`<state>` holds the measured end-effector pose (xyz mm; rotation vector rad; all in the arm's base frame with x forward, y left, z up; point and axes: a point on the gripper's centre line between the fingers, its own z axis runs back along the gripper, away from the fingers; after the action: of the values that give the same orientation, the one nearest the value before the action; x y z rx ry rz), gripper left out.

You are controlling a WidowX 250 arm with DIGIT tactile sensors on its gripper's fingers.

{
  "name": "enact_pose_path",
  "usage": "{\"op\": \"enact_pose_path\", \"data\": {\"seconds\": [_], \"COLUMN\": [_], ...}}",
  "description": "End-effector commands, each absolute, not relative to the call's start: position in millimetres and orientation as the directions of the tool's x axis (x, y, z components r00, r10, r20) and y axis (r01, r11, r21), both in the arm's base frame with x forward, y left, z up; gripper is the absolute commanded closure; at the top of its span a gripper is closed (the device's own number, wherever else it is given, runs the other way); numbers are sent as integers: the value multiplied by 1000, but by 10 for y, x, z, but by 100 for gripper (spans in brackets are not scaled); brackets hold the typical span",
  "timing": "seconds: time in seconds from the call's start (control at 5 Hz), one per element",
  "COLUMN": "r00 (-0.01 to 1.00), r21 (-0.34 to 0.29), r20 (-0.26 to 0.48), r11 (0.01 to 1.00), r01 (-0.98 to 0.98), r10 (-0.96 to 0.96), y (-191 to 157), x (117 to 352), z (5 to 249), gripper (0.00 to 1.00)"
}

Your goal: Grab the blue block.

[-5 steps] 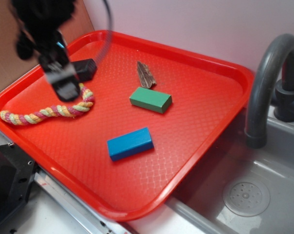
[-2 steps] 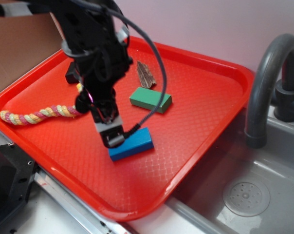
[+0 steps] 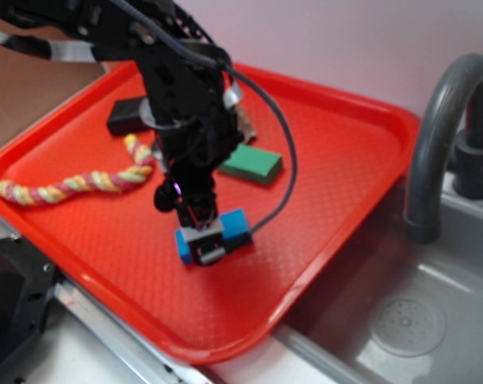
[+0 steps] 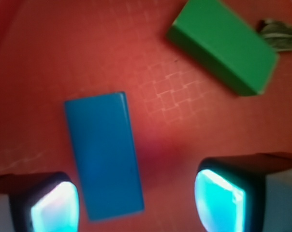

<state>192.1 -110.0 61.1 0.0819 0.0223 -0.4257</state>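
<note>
Straddling the blue block point(image 4: 105, 154) off-centre, wide-spread fingers point(image 4: 218, 200) leave bare tray point(image 4: 64, 53) along its right edge.

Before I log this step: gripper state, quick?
Gripper: open, holding nothing, fingers on either side of the blue block, not yet closed on it.

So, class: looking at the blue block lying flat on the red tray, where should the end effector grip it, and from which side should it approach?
Grip the blue block across its narrow width, on the two long smooth sides near the middle, coming straight down from above. It lies flat on the tray with bare tray along both long sides, and the green block is well apart. The open end effector probably needs shifting sideways, since the block sits nearer one finger.
</note>
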Motion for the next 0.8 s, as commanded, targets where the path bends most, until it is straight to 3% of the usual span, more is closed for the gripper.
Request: {"op": "enact_pose_path", "data": {"seconds": [0.0, 0.2, 0.4, 0.6], "r00": [874, 852, 852, 856], "r21": [-30, -56, -41, -39], "r20": [-41, -37, -45, -42], "r11": [875, 852, 853, 857], "r01": [484, 520, 520, 514], "r10": [-485, -522, -521, -516], "y": [-1256, -1376, -1374, -1376], "x": [1970, 1914, 1906, 1916], "z": [308, 273, 243, 264], "gripper": [0, 0, 100, 100]}}
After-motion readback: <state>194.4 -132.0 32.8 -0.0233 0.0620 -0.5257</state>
